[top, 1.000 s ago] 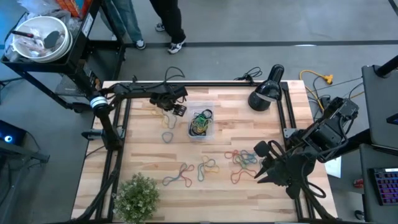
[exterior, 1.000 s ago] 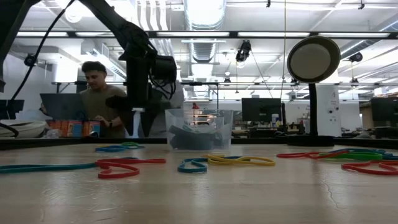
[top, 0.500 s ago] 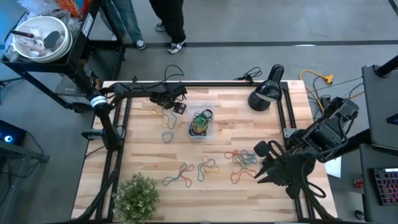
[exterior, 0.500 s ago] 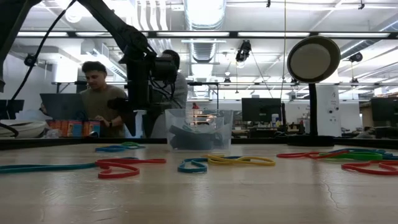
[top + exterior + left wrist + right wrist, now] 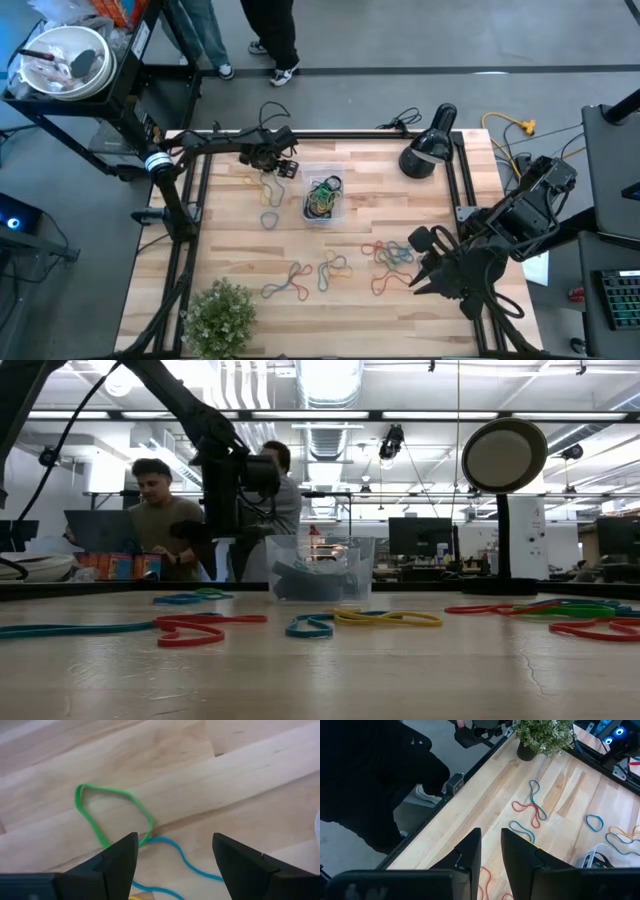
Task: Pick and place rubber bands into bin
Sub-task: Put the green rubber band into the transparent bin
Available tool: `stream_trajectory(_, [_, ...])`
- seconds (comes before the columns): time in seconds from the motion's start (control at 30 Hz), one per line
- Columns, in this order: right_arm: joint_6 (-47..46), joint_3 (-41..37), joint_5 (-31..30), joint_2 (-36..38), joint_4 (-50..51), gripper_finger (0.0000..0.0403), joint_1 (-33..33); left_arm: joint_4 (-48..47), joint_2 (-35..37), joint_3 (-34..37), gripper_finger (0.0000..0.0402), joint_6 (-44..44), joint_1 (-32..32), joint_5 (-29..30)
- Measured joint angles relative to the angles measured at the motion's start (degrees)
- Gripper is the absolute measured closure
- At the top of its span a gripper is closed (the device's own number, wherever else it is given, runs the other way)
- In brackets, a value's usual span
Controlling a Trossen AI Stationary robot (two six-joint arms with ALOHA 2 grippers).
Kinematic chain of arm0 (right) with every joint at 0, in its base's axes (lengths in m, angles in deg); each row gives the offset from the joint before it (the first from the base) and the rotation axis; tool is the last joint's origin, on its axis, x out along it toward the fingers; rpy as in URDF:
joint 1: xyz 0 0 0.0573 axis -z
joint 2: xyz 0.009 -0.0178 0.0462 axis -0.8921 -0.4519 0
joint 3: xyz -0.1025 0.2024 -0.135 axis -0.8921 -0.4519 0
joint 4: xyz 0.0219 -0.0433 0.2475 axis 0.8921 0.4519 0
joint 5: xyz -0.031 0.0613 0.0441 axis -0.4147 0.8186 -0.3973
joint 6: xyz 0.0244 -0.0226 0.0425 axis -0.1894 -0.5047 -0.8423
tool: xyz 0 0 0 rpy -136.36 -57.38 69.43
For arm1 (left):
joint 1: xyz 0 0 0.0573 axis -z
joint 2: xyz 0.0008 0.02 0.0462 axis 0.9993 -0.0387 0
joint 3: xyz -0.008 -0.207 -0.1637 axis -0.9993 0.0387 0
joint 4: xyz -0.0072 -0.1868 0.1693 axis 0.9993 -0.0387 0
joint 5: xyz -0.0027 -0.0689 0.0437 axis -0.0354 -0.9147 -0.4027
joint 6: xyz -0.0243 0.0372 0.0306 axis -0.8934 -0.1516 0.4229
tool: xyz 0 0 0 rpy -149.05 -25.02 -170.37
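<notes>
The clear bin stands on the far middle of the wooden table and holds several rubber bands. It also shows in the low view. More rubber bands lie flat on the table: some left of the bin, more toward the near edge and near right. My left gripper hangs open just left of the bin, pointing down. Below it lie a green band and a blue band. My right gripper waits raised at the near right, its fingers narrowly apart around nothing.
A black lamp stands at the far right and a potted plant at the near left corner. Black cables lie along the far edge. People stand beyond the far edge. A white bowl sits off the table.
My left gripper has moved a little toward the table's far edge, away from the bands left of the bin, and has stayed open. The bands and the bin lie as before.
</notes>
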Motion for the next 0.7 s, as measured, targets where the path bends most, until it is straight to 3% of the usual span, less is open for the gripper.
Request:
stream_trajectory(0.37, [0.02,-0.02,0.00,0.00,-0.11,0.0335,0.00,-0.03,0.00,0.00,0.0162,-2.76,-2.11,-6.17])
stream_trajectory(0.7, [0.02,-0.07,-0.02,0.00,-0.17,0.0335,0.00,-0.09,0.00,0.00,0.0162,-4.12,-3.86,-6.86])
